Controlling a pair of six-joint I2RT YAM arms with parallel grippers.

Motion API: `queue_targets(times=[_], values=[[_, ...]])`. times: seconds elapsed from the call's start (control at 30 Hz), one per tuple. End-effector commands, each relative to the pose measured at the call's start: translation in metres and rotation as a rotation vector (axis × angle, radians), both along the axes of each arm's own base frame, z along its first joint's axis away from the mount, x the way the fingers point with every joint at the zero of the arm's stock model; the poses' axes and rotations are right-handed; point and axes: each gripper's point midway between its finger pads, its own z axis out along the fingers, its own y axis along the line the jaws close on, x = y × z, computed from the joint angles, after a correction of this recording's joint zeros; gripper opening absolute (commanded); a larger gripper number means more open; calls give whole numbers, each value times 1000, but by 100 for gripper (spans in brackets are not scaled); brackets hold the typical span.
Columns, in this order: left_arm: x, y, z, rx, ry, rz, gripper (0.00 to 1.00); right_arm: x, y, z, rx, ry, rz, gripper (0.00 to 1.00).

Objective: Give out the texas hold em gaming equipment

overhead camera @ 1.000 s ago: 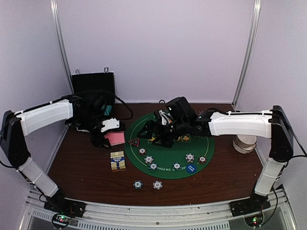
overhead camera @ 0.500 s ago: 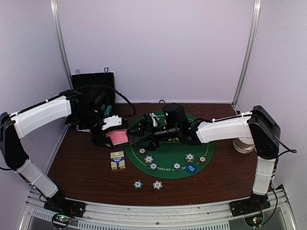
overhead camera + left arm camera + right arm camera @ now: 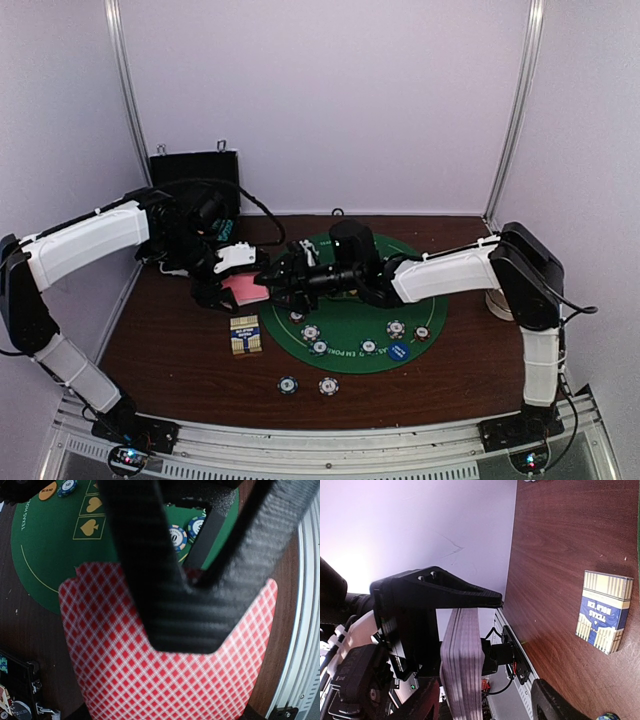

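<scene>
**Both grippers at the card deck**

My left gripper [image 3: 232, 282] is clamping the pink-backed playing cards [image 3: 165, 680] over the left edge of the green mat [image 3: 440, 300]. My right gripper [image 3: 272, 284] is hovering at the deck's edge, jaws standing apart.

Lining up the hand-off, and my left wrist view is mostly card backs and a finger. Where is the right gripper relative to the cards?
Observer: In the top view the right gripper is right beside the left gripper, at the green mat's left edge.
Operator: Is it on the cards yet?
Observer: Right wrist view: its fingers stand apart either side of the stack of cards, seen edge-on; no squeeze yet.
Operator: Anything on the table nearby?
Observer: The card box lies on the wood, nearer the arm bases than the stack.
</scene>
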Motion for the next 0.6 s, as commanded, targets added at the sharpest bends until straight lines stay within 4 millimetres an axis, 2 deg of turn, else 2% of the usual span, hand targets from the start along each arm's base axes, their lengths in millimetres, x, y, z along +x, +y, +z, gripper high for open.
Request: queue_targets(times=[0.0, 0.17, 0.4, 0.43, 0.5, 0.57], values=[[-1, -7, 22, -51, -40, -12, 0, -4, 13, 23, 78, -22, 34, 64], [-3, -7, 20, -44, -35, -16, 0, -7, 21, 22, 94, 3, 60, 57], [0, -7, 21, -33, -51, -13, 0, -10, 26, 21, 111, 30, 82, 34], [1, -7, 21, -33, -52, -13, 4, -10, 26, 20, 109, 33, 83, 30], [3, -8, 22, -32, -57, -8, 19, -11, 27, 20, 110, 35, 89, 23], [5, -9, 23, -31, -57, -2, 44, -12, 27, 20, 110, 36, 91, 13]])
